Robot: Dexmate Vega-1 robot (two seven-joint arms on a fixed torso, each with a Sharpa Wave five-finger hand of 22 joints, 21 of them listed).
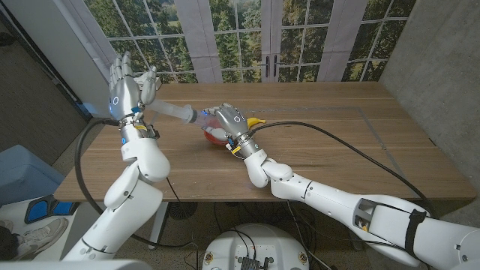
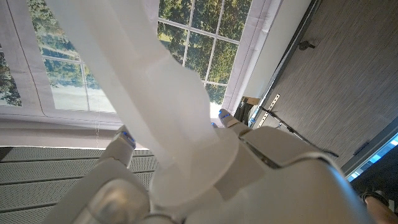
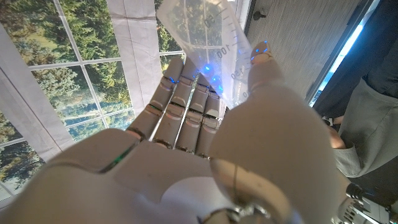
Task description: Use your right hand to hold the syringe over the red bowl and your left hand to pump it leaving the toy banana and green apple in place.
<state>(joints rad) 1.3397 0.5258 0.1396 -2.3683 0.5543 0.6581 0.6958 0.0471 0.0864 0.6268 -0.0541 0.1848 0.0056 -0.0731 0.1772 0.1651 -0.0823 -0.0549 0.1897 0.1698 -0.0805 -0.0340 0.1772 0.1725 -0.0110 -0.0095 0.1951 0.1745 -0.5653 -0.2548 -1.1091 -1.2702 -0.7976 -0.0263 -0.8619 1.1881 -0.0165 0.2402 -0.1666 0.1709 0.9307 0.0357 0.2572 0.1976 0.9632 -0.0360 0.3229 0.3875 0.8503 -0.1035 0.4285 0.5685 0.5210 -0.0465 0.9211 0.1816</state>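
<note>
The wooden table point(image 1: 337, 142) is looked down on from the head, toward the windows point(image 1: 240, 34) at twelve o'clock. The left wrist view is set very close behind the left hand point(image 2: 205, 180), facing the windows. The right wrist view is pressed behind the right hand point(image 3: 186, 155). The syringe point(image 1: 176, 114) is shared by all three views.

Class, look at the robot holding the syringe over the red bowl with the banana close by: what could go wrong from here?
1. The right hand holds the syringe at a slant, tip end down toward the bowl; anything pumped out may miss it.
2. The left hand is open by the plunger end far out; a hard push might twist the barrel from the right hand's grasp.
3. The banana lies right beside the right hand; a jolt could nudge it.
</note>
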